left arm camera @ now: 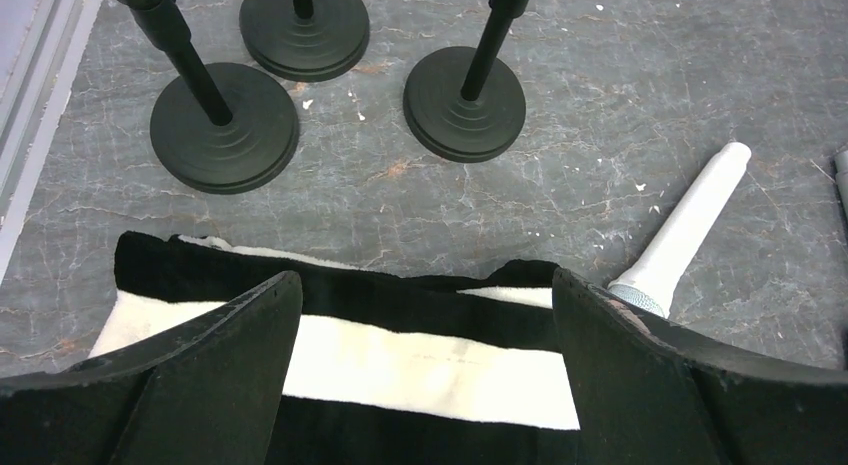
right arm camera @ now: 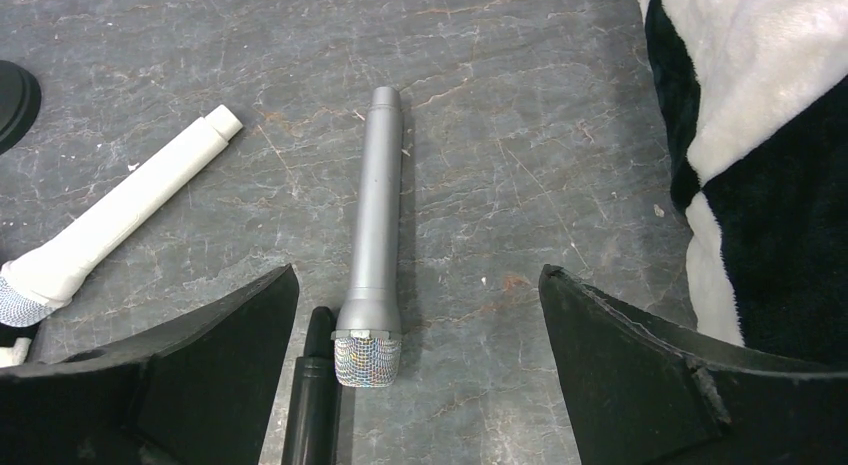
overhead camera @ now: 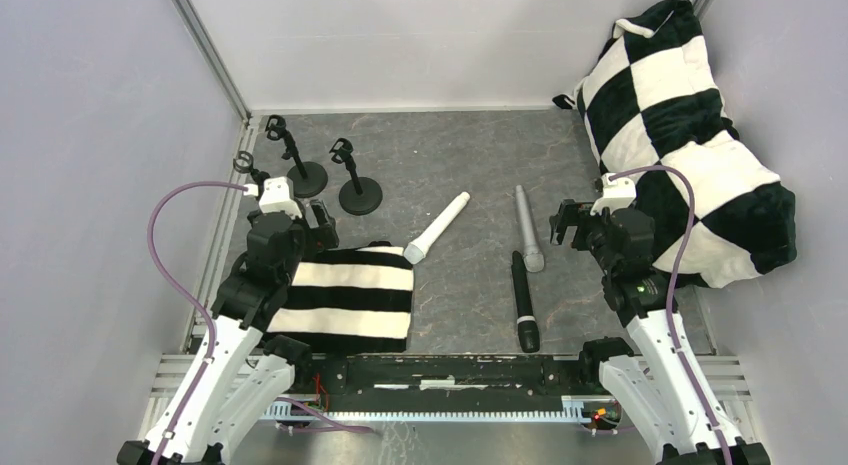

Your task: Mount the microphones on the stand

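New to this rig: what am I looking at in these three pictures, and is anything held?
Two robot arms are bolted at the near edge of a grey table. The wide picture looks down from above and behind them; the other two come from a camera on each wrist, so the dark wedges at the bottom are that arm's own fingers. On the table lie a white microphone, a silver-grey microphone and a black microphone, near three black stands, a striped cloth and a checkered cushion. The left gripper and right gripper are open, holding nothing.

Both arms crouch folded — left tool [left arm camera: 425, 277] and right tool [right arm camera: 417, 270] spread wide, holding nothing.
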Motion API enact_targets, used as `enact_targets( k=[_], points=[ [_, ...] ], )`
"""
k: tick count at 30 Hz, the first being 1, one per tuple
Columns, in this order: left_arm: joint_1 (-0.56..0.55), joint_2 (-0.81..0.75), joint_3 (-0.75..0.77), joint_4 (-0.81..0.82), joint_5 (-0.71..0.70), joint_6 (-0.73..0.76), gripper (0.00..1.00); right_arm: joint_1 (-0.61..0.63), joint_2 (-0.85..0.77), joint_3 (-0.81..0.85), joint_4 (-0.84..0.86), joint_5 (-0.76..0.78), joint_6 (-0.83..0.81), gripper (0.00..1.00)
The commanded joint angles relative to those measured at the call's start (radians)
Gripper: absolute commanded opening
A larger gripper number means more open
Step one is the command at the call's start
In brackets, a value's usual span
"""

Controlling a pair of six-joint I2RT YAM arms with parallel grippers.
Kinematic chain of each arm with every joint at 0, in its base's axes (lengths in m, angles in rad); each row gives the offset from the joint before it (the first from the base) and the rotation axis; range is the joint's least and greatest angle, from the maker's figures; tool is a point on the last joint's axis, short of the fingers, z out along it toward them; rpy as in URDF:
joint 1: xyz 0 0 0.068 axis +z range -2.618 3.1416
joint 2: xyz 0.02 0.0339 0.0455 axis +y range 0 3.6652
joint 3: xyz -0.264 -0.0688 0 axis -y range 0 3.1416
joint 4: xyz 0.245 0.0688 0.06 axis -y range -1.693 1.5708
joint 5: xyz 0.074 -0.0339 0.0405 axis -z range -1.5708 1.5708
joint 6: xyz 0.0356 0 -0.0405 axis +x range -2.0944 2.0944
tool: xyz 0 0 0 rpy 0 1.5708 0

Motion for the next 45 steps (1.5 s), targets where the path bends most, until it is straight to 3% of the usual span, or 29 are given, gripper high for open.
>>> enact_targets(
  k=[1, 9, 15, 21, 27, 33, 38, 45],
  points=[
    [0.01, -0.001, 0.044, 0.007, -0.039, -0.046, 1.0, -0.006, -0.024, 0.039, 0.025, 0.024, 0.007, 0.98],
    [0.018, 0.016, 0.047, 0.009, -0.065, -0.081, 1.0, -0.006, -0.049, 0.005, 0.028, 0.019, 0.033, 0.98],
    [0.018, 0.026, -0.017, 0.245, 0.012, -0.11, 1.0, -0.006, -0.037, -0.003, 0.033, -0.071, 0.075, 0.98],
    [0.013, 0.235, -0.003, 0.452, 0.007, -0.147, 1.0, -0.006, -0.055, -0.057, 0.072, -0.141, 0.115, 0.98],
    [-0.005, 0.411, -0.085, 0.812, -0.049, -0.172, 0.99, -0.007, -0.084, -0.091, 0.081, -0.156, 0.122, 0.98],
    [-0.012, 0.604, -0.14, 1.148, -0.074, -0.099, 0.96, -0.007, -0.093, -0.115, 0.095, -0.195, 0.129, 0.98],
    [-0.013, 0.771, -0.11, 1.271, -0.065, -0.05, 0.92, -0.007, -0.102, -0.13, 0.096, -0.193, 0.121, 0.98],
    [-0.014, 0.941, -0.024, 1.333, -0.085, 0.01, 0.76, -0.005, -0.113, -0.135, 0.076, -0.174, 0.094, 0.98]
  ],
)
